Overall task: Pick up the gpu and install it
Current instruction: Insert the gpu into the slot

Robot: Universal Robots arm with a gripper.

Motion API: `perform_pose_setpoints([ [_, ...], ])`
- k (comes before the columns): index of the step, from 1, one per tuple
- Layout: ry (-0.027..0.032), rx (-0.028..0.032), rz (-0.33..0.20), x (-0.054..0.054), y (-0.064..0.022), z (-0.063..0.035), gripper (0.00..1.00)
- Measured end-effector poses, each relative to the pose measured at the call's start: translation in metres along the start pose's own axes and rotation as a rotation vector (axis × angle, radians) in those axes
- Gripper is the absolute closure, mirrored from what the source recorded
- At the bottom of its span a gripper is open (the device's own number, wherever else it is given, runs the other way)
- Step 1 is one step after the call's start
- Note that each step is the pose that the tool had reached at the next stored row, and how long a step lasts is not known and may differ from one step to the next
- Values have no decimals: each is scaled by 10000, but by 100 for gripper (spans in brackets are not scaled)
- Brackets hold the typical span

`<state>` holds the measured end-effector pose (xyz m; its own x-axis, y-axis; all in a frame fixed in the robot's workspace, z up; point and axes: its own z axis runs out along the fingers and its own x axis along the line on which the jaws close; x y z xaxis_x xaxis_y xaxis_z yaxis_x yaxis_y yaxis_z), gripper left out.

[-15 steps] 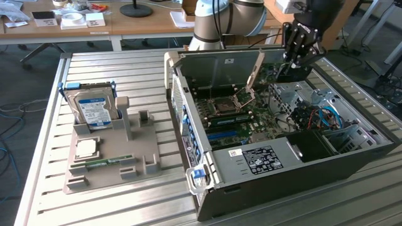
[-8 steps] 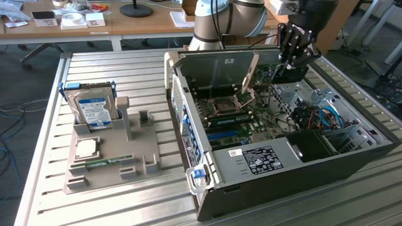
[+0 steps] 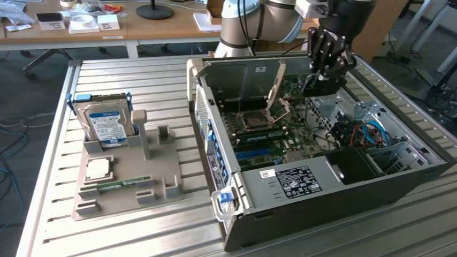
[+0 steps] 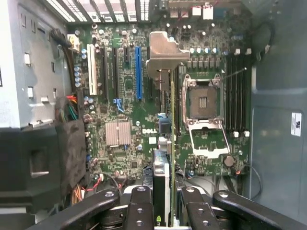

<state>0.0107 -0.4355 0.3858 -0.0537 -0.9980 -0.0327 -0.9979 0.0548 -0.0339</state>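
Gripper [image 3: 325, 76] is in the upper right of the exterior view, over the open computer case [image 3: 314, 214]. It is closed on the gpu [image 3: 322, 87], which hangs as a dark block under the fingers.

Wrist view: the fingers [image 4: 140, 203] sit on either side of the gpu [image 4: 162, 175]. The gpu is seen edge-on, its silver bracket at the far end. It lines up over the motherboard [image 4: 124, 96] between the blue slot [image 4: 138, 72] and the processor socket [image 4: 204, 100]. Cannot tell whether its edge touches the board.

Left half of the exterior view: a grey tray [image 3: 128, 201] on the slatted table [image 3: 143, 80]. It holds an upright hard drive [image 3: 106, 124], a processor chip [image 3: 98, 169] and a memory stick [image 3: 117, 185], well apart from the case.
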Motion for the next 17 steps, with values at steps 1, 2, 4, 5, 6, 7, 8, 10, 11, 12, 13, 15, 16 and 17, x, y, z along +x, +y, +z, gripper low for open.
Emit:
perform_pose_setpoints([
  [1,1,1,-1,11,14,-1,73],
  [2,1,4,-1,22,25,-1,73],
  [4,-4,7,-1,44,47,-1,73],
  [5,-10,7,-1,52,56,0,73],
  [6,-15,7,-1,56,66,7,73],
  [7,-14,7,-2,59,79,15,73],
  [8,-12,6,-1,61,92,22,73],
  [10,-12,6,0,66,117,39,73],
  [11,-12,6,-1,68,129,47,73],
  [12,-13,6,-1,70,139,56,73],
  [13,-12,5,-1,71,151,64,73],
  [15,-12,6,-1,74,173,85,73],
  [16,-12,6,0,76,184,96,73],
  [17,-12,6,-1,76,194,107,73],
])
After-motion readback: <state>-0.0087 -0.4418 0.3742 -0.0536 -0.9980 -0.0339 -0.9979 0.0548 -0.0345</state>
